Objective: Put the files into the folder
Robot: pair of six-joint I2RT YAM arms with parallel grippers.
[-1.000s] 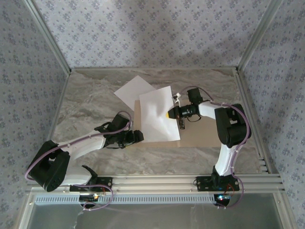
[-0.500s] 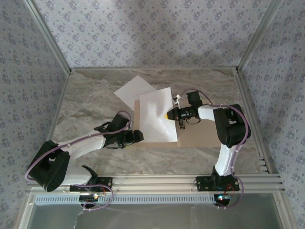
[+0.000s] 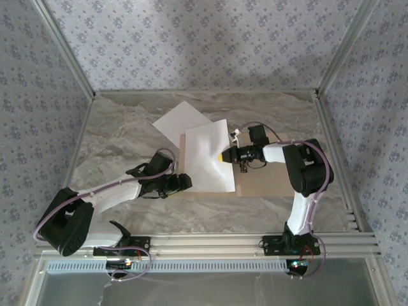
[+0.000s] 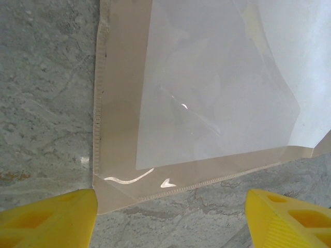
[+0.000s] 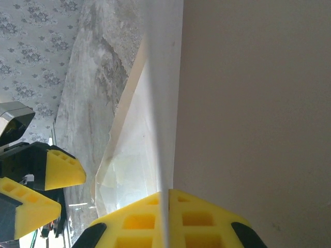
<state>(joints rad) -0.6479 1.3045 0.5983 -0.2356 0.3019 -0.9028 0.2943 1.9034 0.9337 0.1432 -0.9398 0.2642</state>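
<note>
Here, right gripper clamped on a white sheet over the folder, left gripper jaws apart at its corner

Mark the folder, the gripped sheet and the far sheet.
folder [image 3: 268,182], top external view, bare right leaf.
gripped sheet [image 3: 205,162], top external view, its middle.
far sheet [image 3: 174,122], top external view, its uncovered part.

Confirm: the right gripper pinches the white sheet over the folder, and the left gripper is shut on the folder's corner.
Not the left gripper: it is open, fingers spread beside the corner of the folder, as the left wrist view shows. The right gripper does pinch the white sheet.
</note>
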